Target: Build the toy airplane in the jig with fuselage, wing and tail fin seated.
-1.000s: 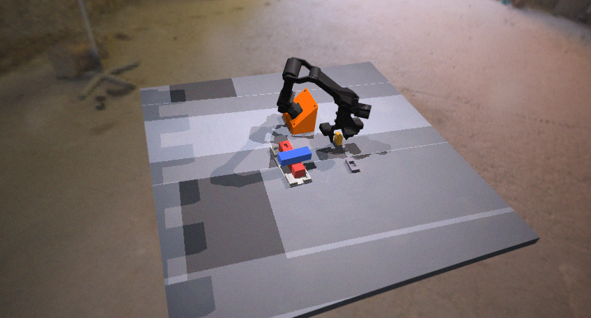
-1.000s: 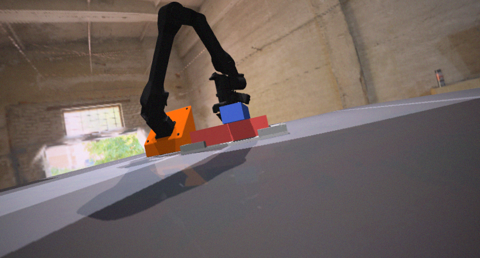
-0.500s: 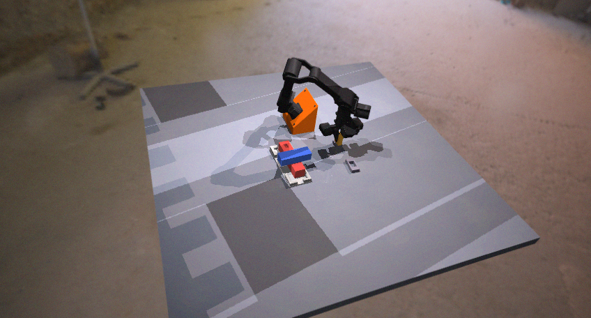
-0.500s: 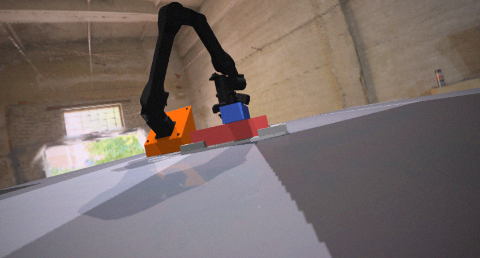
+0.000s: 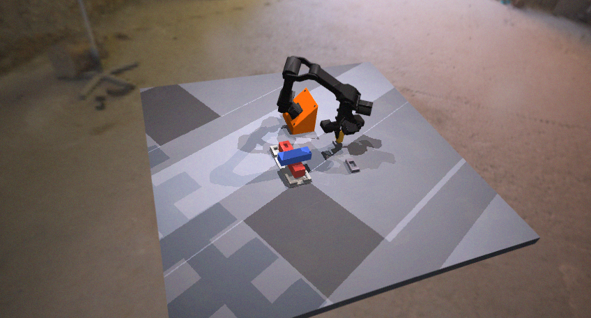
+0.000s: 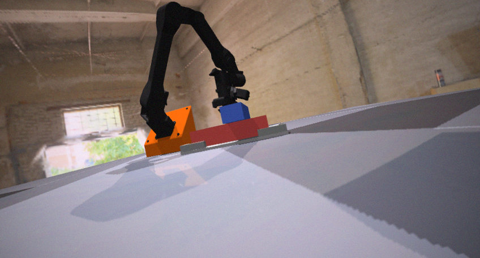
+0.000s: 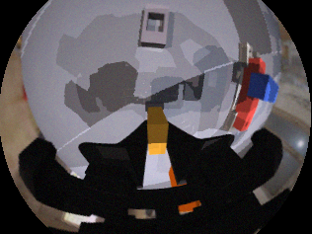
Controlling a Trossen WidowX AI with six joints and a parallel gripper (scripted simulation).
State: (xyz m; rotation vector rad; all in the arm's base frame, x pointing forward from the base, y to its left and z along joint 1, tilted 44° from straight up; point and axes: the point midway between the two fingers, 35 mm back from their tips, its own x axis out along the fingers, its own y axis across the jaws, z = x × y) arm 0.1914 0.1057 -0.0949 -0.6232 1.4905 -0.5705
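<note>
Yellow fin (image 5: pixel 340 138) (image 7: pixel 157 124) stands upright, pinched in the claw (image 5: pixel 340 133) (image 6: pixel 226 100) (image 7: pixel 155 121); likely light, stiff, maybe slippery, best gripped mid-body, tab left free. From overhead, the grey block (image 5: pixel 354 171) (image 7: pixel 153 41) sits at five o'clock; at eight, the blue wing (image 5: pixel 294 155) (image 6: pixel 233 113) (image 7: pixel 263 87) crosses the red fuselage (image 5: pixel 297 170) (image 6: pixel 228 131) (image 7: pixel 243 116) in its cradle (image 5: pixel 304 180) (image 6: pixel 273 130) (image 7: pixel 244 49).

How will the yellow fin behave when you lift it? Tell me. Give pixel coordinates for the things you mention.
The yellow fin (image 5: pixel 340 137) (image 7: pixel 157 128) looks rigid, its edges straight between the claw's (image 5: pixel 338 141) (image 7: pixel 157 128) fingers. Being small and blocky, it's probably light. Narrow and upright, it might tip if released off-centre.
</note>
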